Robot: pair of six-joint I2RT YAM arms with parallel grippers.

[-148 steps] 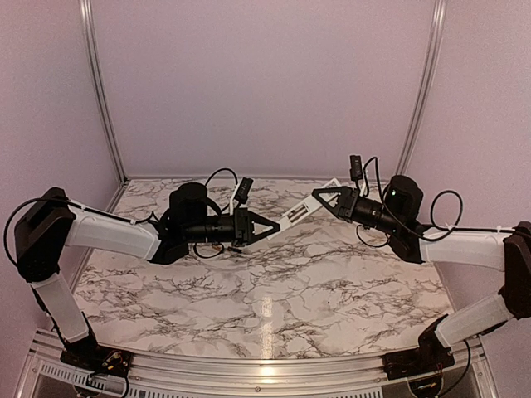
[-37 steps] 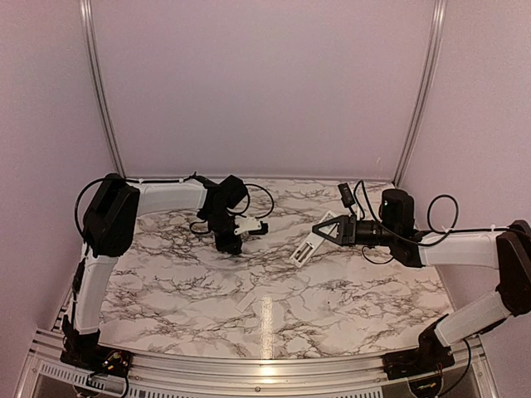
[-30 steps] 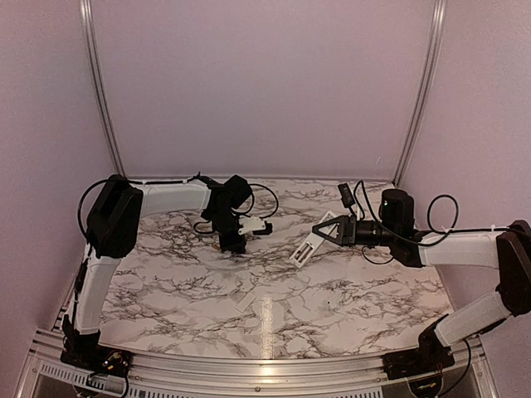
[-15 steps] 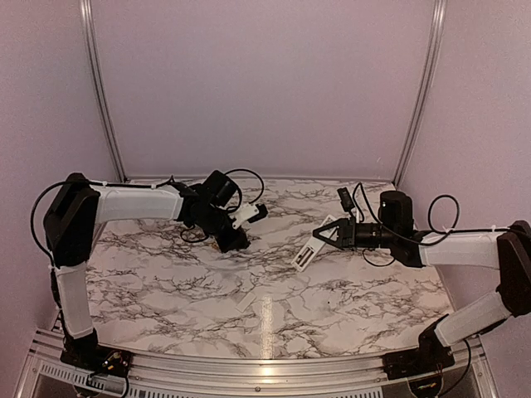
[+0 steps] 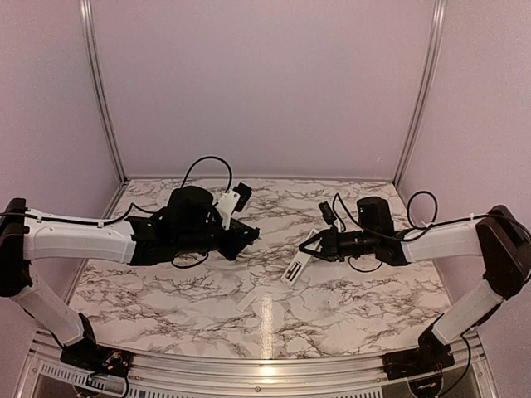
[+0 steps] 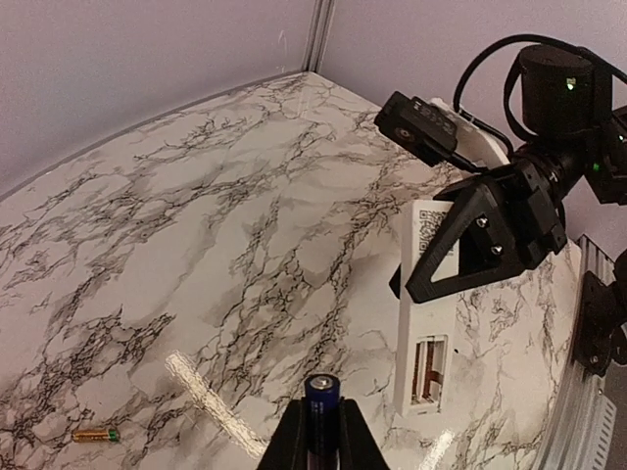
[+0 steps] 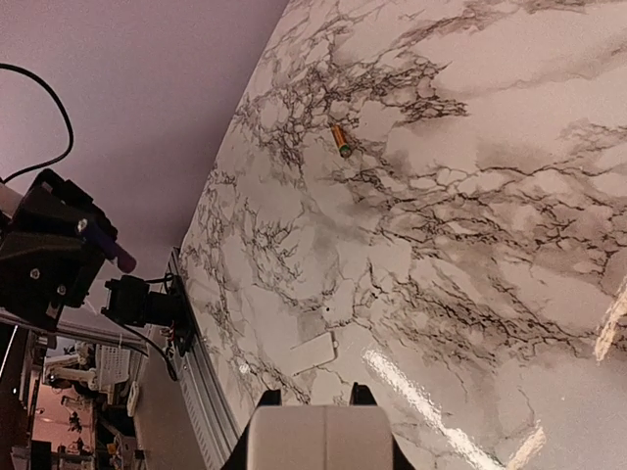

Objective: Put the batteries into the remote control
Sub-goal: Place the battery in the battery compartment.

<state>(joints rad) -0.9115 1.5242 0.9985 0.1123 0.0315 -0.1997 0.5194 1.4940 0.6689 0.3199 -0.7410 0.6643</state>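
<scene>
Currently the right gripper (image 5: 314,245) is clamped on the upper end of the remote control (image 6: 423,323). The remote slants down toward the marbled counter (image 6: 196,215) near its middle, with its open battery recess showing at the lower end. Facing it from nearby, the left gripper (image 6: 320,419) is closed on a battery (image 6: 320,389) whose tip sticks out toward the remote. A second battery (image 6: 95,434) and a white cover plate (image 5: 253,300) lie apart on the counter.

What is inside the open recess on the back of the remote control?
In the recess of the remote control, a brownish hollow with one pale bar shows; no battery is clearly seen. Its deeper corners are shadowed and hidden.
</scene>
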